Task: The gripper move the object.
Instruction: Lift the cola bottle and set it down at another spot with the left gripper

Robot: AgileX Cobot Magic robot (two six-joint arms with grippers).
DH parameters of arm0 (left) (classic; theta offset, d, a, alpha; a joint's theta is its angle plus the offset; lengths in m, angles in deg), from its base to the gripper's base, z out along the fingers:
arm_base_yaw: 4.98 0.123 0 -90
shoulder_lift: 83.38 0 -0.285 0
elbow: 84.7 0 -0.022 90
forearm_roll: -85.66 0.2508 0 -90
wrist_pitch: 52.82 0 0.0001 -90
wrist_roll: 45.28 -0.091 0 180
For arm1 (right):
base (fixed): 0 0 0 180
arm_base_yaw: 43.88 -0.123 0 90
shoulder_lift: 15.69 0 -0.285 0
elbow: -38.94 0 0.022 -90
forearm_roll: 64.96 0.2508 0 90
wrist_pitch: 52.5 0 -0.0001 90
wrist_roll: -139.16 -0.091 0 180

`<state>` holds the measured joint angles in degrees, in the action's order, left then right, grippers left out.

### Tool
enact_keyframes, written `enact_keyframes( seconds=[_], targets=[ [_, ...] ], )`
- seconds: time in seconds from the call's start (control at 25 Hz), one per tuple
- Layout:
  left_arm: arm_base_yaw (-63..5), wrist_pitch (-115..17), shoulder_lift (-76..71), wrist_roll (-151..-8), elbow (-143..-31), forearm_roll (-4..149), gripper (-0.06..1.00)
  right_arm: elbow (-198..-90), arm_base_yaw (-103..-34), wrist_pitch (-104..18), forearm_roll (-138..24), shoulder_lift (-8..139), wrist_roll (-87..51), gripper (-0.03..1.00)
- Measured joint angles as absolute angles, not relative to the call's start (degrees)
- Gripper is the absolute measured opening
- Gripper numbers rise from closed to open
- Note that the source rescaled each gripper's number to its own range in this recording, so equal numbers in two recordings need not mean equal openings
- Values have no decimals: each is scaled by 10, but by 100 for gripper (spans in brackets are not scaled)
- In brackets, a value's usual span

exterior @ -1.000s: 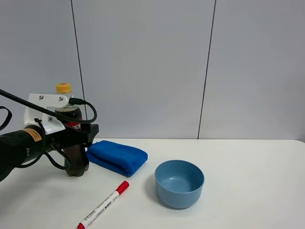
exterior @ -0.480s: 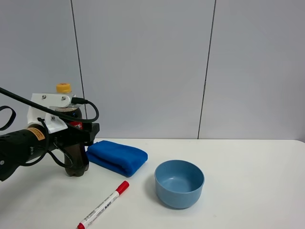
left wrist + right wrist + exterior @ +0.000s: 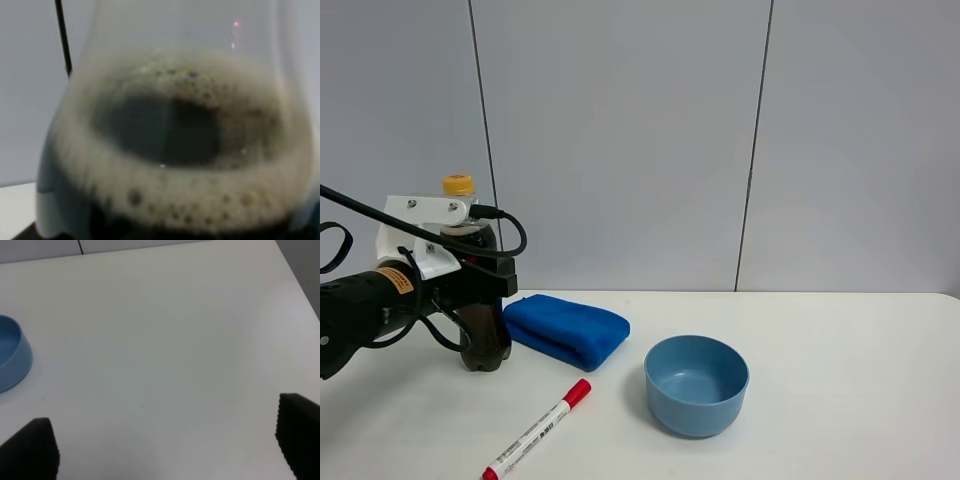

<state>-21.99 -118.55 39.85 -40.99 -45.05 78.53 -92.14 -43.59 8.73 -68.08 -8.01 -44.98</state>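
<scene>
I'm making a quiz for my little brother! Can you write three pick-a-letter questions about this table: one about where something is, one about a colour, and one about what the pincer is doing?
1. A blue cloth, a light blue bowl and a marker lie on the table. Which is nearest the cola bottle?
A) the cloth B) the bowl C) the marker

2. What colour is the marker's cap?
A) green B) red C) black

3. What is the left pincer doing?
A) open above the bowl B) holding the marker C) shut on the bottle

Answers:
1 A, the cloth lies right beside the bottle's base.
2 B, the marker's capped end is red.
3 C, its black jaws clasp the bottle's middle, and cola fills the left wrist view.
</scene>
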Motion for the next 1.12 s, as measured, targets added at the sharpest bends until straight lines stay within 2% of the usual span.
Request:
enact_keyframes(
  seconds=[0.4,0.64,0.72,1.12],
  targets=[
    [-220,-1188,398,-405,-451,785,3,-921,-436,87,-681,-80,-450,100],
    [-220,-1171,386,-350,-450,809,3,-921,-436,87,-681,-80,-450,100],
    [-220,-1148,371,-338,-449,812,0,-921,-436,87,-681,-80,-450,100],
    [-220,-1044,235,-333,-448,863,0,-921,-436,87,-681,-80,-450,100]
  ],
)
